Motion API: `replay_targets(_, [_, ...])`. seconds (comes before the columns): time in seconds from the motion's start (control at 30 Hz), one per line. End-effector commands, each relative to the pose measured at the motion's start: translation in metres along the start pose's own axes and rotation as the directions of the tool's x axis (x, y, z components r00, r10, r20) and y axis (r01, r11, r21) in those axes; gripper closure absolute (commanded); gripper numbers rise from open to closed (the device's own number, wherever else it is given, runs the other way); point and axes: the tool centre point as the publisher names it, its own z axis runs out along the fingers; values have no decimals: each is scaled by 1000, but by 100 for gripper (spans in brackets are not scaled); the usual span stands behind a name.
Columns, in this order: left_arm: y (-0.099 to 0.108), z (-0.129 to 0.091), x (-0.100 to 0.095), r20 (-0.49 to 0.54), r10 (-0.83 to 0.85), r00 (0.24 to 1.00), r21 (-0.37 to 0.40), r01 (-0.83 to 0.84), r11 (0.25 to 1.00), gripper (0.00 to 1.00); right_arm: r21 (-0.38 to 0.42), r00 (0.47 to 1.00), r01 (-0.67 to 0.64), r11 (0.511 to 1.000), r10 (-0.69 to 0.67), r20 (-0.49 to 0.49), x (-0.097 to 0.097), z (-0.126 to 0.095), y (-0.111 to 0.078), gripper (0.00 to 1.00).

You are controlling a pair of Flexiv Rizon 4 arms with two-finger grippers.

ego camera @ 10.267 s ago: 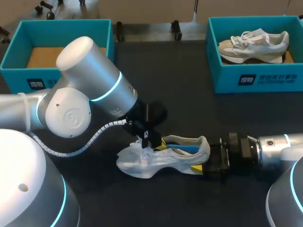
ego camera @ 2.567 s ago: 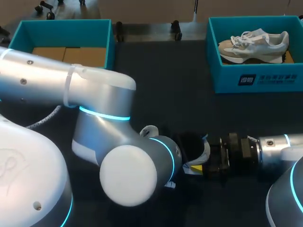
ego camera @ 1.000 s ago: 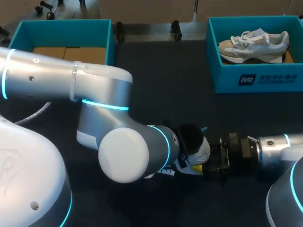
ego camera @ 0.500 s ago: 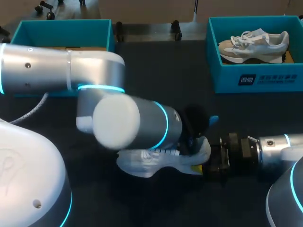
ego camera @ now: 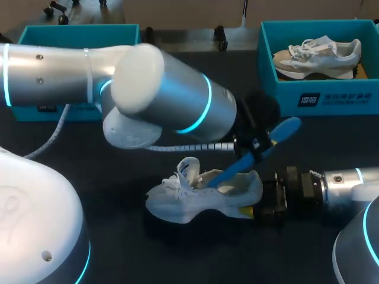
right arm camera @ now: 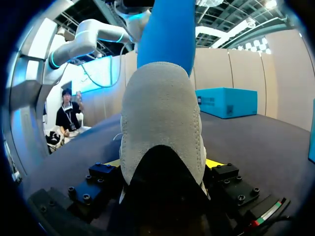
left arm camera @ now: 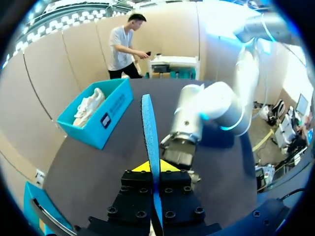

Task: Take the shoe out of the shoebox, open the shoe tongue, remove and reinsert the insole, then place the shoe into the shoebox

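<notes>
Shoe (ego camera: 201,195) lies on table (ego camera: 195,89), front-centre, heel clamped in right gripper (ego camera: 260,207). Soft upper, stiffer heel, so that's a good anchor. Left gripper (ego camera: 251,145) pinches blue insole (ego camera: 278,133) mid-length, lower end inside shoe. Insole looks light and floppy; hold it flat-sided, close to the entering end. Shoebox (ego camera: 320,97) at far right holds second shoe (ego camera: 317,56).

Black table (ego camera: 244,59), matte surface. Teal box (ego camera: 331,97) at far right corner holds a pale spare shoe (ego camera: 317,56). Black fixture (ego camera: 220,36) at far edge.
</notes>
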Motion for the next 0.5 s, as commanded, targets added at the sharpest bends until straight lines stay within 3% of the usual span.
replay_targets(0.03, [-11,-19,-2,-118,-1,993,53,8,999,100,3,1000,-1,1000,1,2,1,1,1,100])
replay_targets(0.13, [-27,-32,-3,-194,4,981,127,21,992,100,3,1000,-1,1000,1,2,1,1,1,100])
replay_targets(0.5, [-27,-32,-3,-194,4,981,127,21,992,100,3,1000,-1,1000,1,2,1,1,1,100])
